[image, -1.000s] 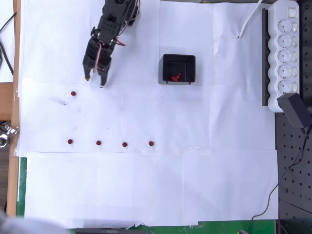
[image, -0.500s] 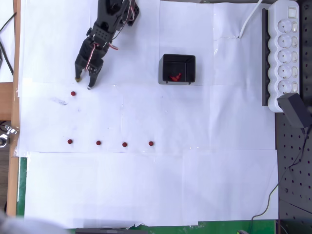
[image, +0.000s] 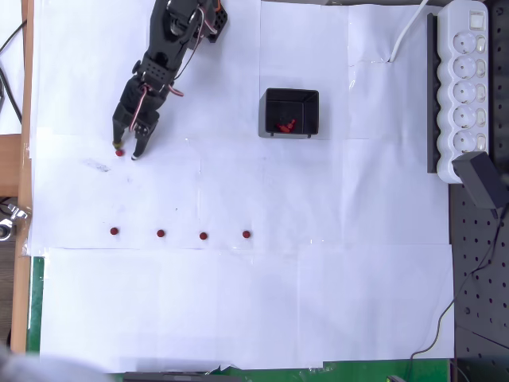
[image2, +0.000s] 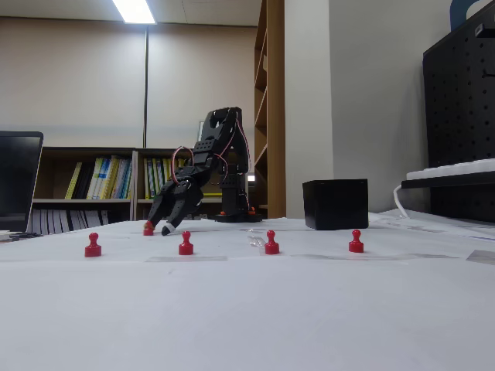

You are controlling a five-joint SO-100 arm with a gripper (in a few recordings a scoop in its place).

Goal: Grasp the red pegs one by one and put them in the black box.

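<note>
Tool travel over the last second carried your spread-fingered, empty tool toward the desk's left edge, bracketing the lone red peg; closing appeared next.

Table covering: matt white paper sheets, seams between them showing as faint lines, a few creases catching light.

Red pegs: looking like smooth moulded plastic, slightly glossy in the fixed view.

Black box: black plastic, inner walls shining glossy from overhead, outer face reading matt in the fixed view.

Gripper: black hard plastic, dull finish, with thin red and white insulated wires running along the arm.

Power strip: smooth white plastic with a mild sheen.

Pegboard: black perforated panel, matt.

Table edge: wood-look strip, light brown, smooth.
</note>
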